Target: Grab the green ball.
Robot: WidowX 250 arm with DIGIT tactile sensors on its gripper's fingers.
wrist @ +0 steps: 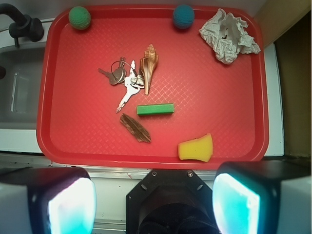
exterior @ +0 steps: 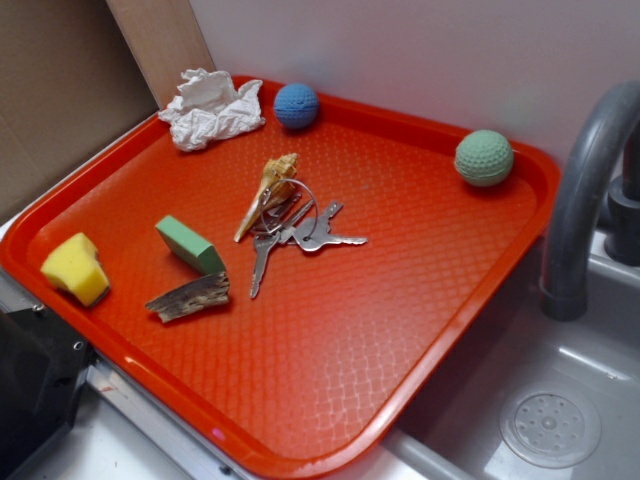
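The green ball (exterior: pixel 484 157) is pale sage with a dimpled surface. It rests in the far right corner of the red tray (exterior: pixel 400 300), close to the rim and beside the faucet. In the wrist view the green ball (wrist: pixel 79 17) sits in the top left corner of the tray (wrist: pixel 219 97). My gripper (wrist: pixel 153 204) hangs high over the counter just outside the tray's near rim, far from the ball. Its two fingers (wrist: pixel 66 207) stand wide apart with nothing between them.
Also on the tray: a blue ball (exterior: pixel 296 105), crumpled paper (exterior: pixel 212 108), keys (exterior: pixel 300 232), a shell (exterior: pixel 268 190), a green block (exterior: pixel 190 245), a wood piece (exterior: pixel 188 297) and a yellow sponge (exterior: pixel 76 268). A grey faucet (exterior: pixel 585 180) and sink (exterior: pixel 560 400) adjoin the ball's side.
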